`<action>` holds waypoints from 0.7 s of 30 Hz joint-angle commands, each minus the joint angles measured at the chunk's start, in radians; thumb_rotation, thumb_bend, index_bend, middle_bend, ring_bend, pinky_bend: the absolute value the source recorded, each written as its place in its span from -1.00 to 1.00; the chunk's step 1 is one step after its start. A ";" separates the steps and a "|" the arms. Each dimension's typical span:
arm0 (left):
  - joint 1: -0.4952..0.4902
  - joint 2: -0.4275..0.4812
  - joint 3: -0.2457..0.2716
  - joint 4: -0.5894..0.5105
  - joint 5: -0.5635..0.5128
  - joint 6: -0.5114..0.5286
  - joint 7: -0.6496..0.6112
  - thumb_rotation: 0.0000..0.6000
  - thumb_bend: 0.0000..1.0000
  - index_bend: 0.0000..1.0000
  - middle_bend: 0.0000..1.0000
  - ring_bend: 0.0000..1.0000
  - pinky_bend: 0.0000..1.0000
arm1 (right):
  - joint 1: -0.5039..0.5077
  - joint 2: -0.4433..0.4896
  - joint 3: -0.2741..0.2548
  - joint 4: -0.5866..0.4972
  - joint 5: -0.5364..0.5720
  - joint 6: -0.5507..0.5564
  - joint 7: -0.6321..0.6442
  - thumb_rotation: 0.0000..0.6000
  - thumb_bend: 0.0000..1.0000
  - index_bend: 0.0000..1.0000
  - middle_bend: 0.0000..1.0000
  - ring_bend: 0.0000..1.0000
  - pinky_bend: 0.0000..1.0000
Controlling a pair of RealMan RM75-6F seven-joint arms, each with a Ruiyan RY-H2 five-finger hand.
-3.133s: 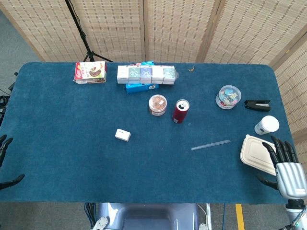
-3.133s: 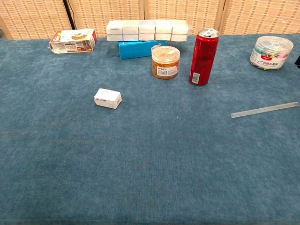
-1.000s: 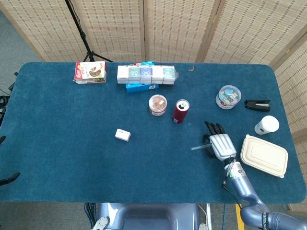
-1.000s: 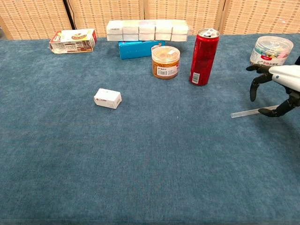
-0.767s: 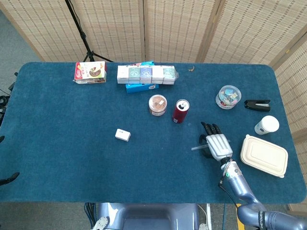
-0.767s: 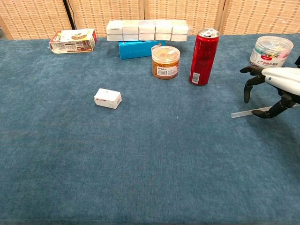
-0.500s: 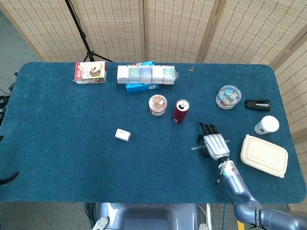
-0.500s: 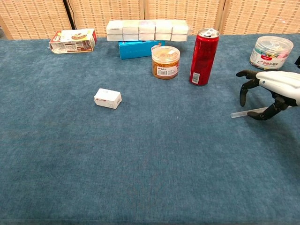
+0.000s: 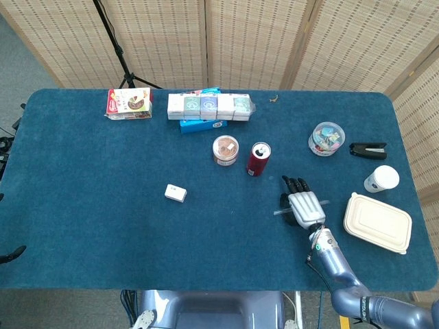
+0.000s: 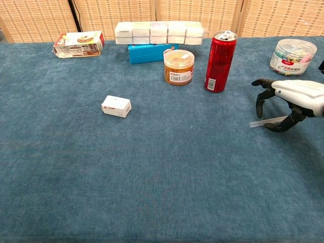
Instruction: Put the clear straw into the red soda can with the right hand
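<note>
Clear straw [image 10: 267,121] lies flat on the blue bench [image 9: 103,205], under the right hand [image 9: 302,205], which hovers palm down over its middle. The hand's dark fingers [image 10: 260,104] are spread and curled downward on either side of the straw; the thumb tip looks to be at the straw, but whether it touches cannot be told, and the hand holds nothing. Seen from above, the straw's ends stick out at the hand's 9 and 3 o'clock.

Red soda can [image 9: 258,159] stands upright with its top opened, near the hand at its 11 o'clock and apart from it. Just beside the can, at its 9 o'clock, stands a small jar [image 9: 225,149] with a clear lid. At the hand's 3 o'clock lies a beige lidded food box [image 9: 378,222]. At its 1 o'clock stands a clear round tub [image 9: 326,138] of coloured bits.

The left hand shows only in part, at the left edge of the head view.
</note>
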 commanded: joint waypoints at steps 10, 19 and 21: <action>-0.001 0.001 -0.001 0.001 -0.002 -0.004 -0.005 1.00 -0.97 -1.00 -1.00 -1.00 -1.00 | 0.005 -0.006 -0.006 0.021 -0.002 0.000 0.019 1.00 -0.13 -0.03 -1.00 -1.00 -1.00; -0.002 0.000 -0.001 -0.001 -0.004 -0.007 0.000 1.00 -0.97 -1.00 -1.00 -1.00 -1.00 | 0.009 -0.010 -0.013 0.032 0.002 -0.009 0.023 1.00 -0.13 0.00 -1.00 -1.00 -1.00; -0.003 0.000 -0.001 -0.002 -0.005 -0.007 0.001 1.00 -0.97 -1.00 -1.00 -1.00 -1.00 | 0.011 -0.012 -0.013 0.034 0.002 -0.011 0.023 1.00 -0.14 0.02 -1.00 -1.00 -1.00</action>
